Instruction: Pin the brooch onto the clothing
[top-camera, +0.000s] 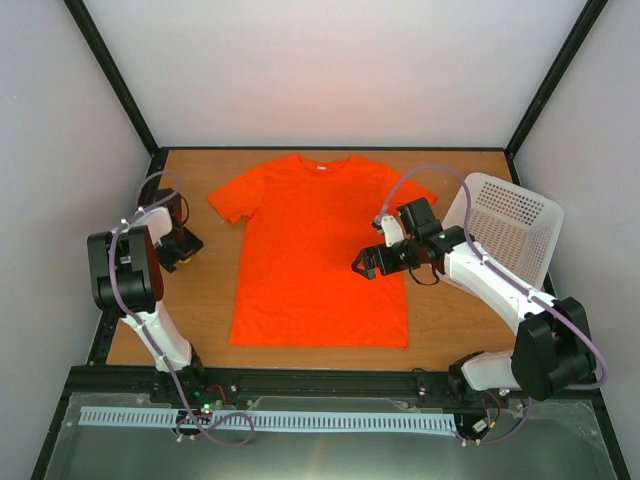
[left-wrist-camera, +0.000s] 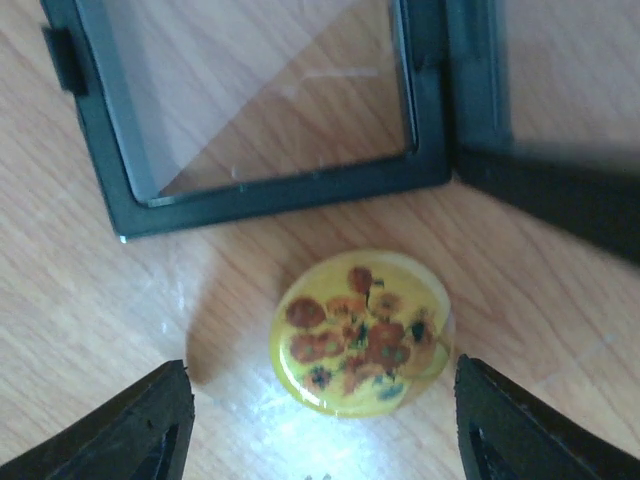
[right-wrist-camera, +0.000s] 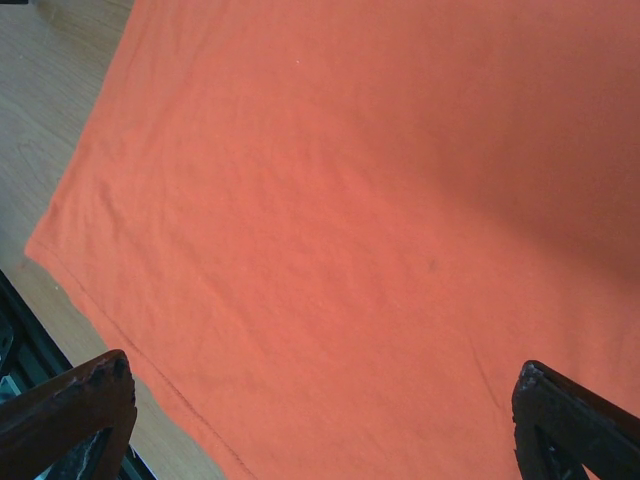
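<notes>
I am watching the brooch lying flat on the wooden table, just beside the open black box and well apart from the orange T-shirt spread out mid-table. The left gripper is hanging over it with its fingers spread wider than the disc, touching nothing. The right gripper is hovering over the shirt, jaws fully wide and empty. I am judging the brooch to be light, hard and glossy, so probably slippery and ready to skate on the wood. I am planning to pinch it across its rim, low and centred. The shirt is looking soft and apt to bunch.
</notes>
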